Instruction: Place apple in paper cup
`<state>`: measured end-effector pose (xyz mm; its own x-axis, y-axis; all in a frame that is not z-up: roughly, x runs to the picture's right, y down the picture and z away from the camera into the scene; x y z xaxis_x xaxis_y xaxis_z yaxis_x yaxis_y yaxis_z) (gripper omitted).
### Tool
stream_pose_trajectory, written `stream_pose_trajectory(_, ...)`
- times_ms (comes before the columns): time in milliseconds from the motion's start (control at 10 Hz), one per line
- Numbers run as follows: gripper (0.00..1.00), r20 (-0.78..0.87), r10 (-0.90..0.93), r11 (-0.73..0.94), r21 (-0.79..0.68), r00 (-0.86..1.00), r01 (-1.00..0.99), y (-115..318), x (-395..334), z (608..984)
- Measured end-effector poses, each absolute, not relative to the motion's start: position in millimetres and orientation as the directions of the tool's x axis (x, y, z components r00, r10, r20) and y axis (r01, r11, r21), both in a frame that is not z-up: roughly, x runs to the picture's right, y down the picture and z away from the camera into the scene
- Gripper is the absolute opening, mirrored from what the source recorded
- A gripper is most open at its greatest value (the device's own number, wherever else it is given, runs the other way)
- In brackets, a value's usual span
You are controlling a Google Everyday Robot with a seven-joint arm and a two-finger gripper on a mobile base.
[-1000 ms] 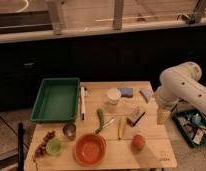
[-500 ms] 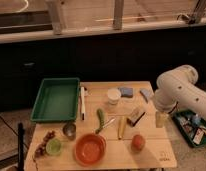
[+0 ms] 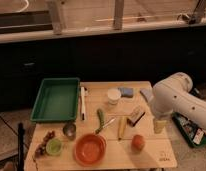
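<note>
Camera view, single frame. The white arm (image 3: 176, 97) reaches in over the right side of the tabletop (image 3: 156, 156). The tool (image 3: 160, 125) hangs fingers-down below the arm, released and wide apart, gripping nothing.

The apple (image 3: 138, 142) lies on the tabletop near the tool, on its camera-left and closer to the front edge, not touching it. The paper cup (image 3: 114, 96) stands upright farther to the tool's camera-left and toward the back edge, well apart from the apple. The banana (image 3: 121, 127) lies between the tool and the orange bowl (image 3: 90, 149). The green tray (image 3: 56, 99) is farthest from the tool, at the far left.
</note>
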<state>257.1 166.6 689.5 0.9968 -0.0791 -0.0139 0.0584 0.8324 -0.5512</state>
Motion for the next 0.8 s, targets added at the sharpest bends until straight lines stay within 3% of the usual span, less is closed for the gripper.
stream_pose_trajectory(800,0.80,0.087,-0.170,0.805,-0.562,0.982,0.189,230.4,249.2,713.3)
